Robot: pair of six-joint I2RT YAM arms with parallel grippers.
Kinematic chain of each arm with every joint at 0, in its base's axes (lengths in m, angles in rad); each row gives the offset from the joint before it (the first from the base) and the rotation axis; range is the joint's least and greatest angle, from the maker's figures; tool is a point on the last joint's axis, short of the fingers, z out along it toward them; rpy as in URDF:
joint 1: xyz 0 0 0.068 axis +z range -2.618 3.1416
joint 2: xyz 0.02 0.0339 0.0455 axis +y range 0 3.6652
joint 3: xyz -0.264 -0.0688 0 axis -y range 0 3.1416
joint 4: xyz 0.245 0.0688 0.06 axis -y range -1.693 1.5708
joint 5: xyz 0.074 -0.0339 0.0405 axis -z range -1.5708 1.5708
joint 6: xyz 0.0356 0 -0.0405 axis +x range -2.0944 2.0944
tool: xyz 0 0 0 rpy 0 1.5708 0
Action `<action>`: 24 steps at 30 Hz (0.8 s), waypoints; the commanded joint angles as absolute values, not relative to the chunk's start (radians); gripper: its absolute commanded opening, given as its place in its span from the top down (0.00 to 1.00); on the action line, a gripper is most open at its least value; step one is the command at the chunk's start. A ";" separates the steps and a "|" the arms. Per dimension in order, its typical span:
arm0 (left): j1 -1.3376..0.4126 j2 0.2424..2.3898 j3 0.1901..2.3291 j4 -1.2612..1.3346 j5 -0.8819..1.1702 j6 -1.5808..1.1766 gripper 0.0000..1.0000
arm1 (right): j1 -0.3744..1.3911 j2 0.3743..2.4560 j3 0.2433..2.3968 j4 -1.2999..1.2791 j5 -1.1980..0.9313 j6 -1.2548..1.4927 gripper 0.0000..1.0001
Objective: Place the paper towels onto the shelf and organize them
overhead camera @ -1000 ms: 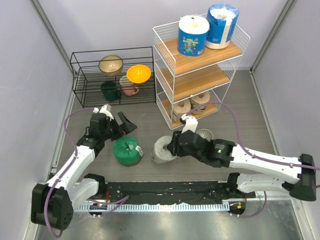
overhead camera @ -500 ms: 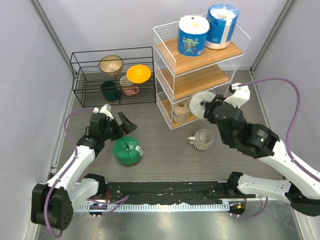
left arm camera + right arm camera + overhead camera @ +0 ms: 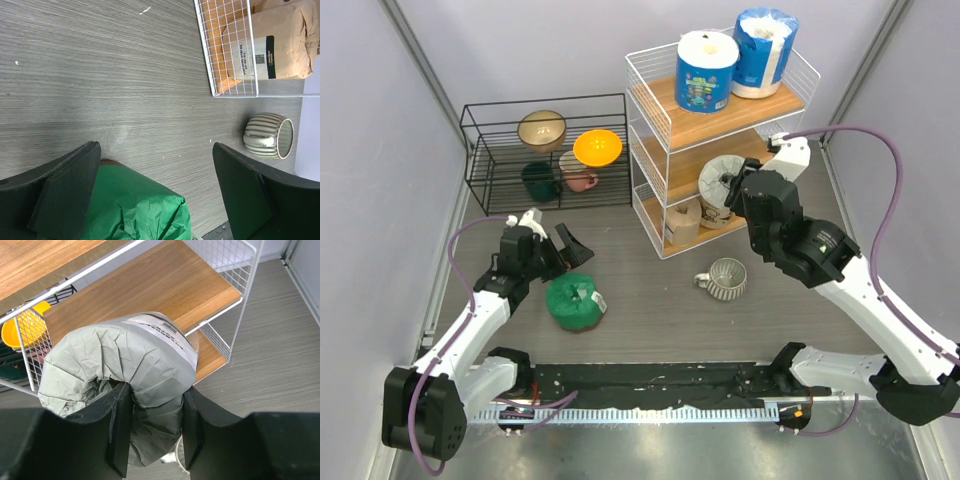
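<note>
Lifting grey crinkle-wrapped paper-towel roll (image 3: 117,357) from table (image 3: 650,310) to white wire shelf (image 3: 685,165), middle board.
My right gripper (image 3: 156,427) clamps it (left gripper (image 3: 157,177) gapes wide above green roll (image 3: 135,205)); release remains.

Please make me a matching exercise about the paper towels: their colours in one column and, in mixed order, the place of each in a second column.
Column 1:
1. grey roll
2. green roll
3. blue-wrapped rolls
4. tan rolls

Column 2:
A. top board of the shelf
B. bottom board
C. on the table
D. in the right fingers, at the middle board

Pairs: 1-D, 2-C, 3-A, 4-B
</note>
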State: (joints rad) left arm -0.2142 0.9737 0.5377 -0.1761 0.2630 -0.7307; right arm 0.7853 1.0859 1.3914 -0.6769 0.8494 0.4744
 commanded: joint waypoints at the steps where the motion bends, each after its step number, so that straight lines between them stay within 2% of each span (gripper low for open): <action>1: -0.218 0.974 0.545 -0.146 0.281 -0.736 0.00 | 0.739 1.077 1.440 -0.554 0.759 0.443 0.62; 16: -0.218 0.974 0.543 -0.140 0.287 -0.739 0.00 | 0.569 1.166 1.479 -0.506 0.488 0.463 0.62; 24: -0.216 0.979 0.545 -0.137 0.288 -0.739 0.00 | 0.540 1.184 1.482 -0.476 0.449 0.468 0.63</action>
